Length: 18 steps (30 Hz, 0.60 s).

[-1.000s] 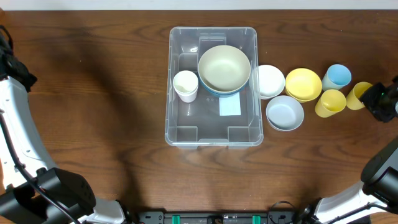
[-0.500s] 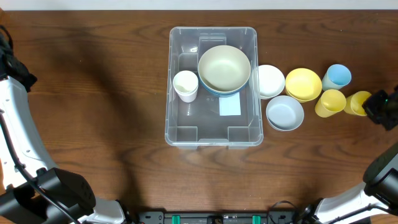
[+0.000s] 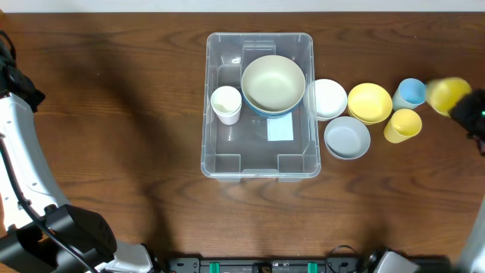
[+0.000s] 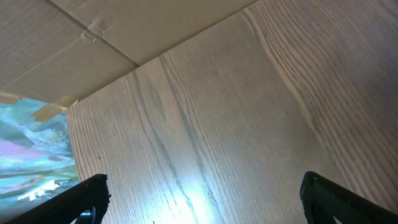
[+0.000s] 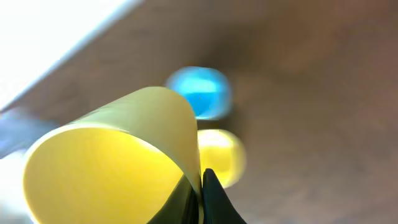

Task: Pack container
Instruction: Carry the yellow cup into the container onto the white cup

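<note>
Yellow cup (image 3: pixel 448 95) newly lifted, blurred, right tool (image 5: pixel 203 194) pinching its rim (mostly cut off overhead), left tool (image 4: pixel 202 186) spread.

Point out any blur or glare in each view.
Overhead: sharp, except the held yellow cup, which is motion-smeared. Right wrist: soft throughout, with the blue cup and everything behind the held yellow cup badly blurred. Left wrist: grain crisp on the wooden surface, with a bright glare patch near the bottom edge.

Clear container (image 3: pixel 260 155), upright, mid-table
</note>
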### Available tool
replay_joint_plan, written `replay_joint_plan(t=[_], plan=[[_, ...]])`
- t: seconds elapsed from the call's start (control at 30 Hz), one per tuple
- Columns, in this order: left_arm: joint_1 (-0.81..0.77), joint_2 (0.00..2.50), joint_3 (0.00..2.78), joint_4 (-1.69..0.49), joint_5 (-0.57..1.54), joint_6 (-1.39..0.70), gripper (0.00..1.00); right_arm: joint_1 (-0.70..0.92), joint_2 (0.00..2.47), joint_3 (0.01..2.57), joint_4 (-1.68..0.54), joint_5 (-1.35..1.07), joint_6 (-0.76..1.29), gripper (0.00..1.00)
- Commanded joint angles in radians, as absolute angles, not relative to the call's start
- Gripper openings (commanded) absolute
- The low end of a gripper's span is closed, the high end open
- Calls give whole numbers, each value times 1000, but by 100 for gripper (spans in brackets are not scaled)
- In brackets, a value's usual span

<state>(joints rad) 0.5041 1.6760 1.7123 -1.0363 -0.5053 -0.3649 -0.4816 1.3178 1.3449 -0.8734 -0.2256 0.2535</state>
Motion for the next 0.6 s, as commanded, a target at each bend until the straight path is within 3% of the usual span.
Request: replay_joint_plan(t=[0.0, 0.33, 0.57], plan=[[508, 1684, 1716, -1039, -524, -360, 98, -320, 1222, 1408, -894, -279, 228, 2], [508, 1684, 1716, -1039, -524, -360, 98, 300, 1348, 1694, -952, -41, 329, 1], [508, 1684, 1716, -1038, -524, -360, 98, 470, 1680, 1916, -1011, -10, 305, 2]])
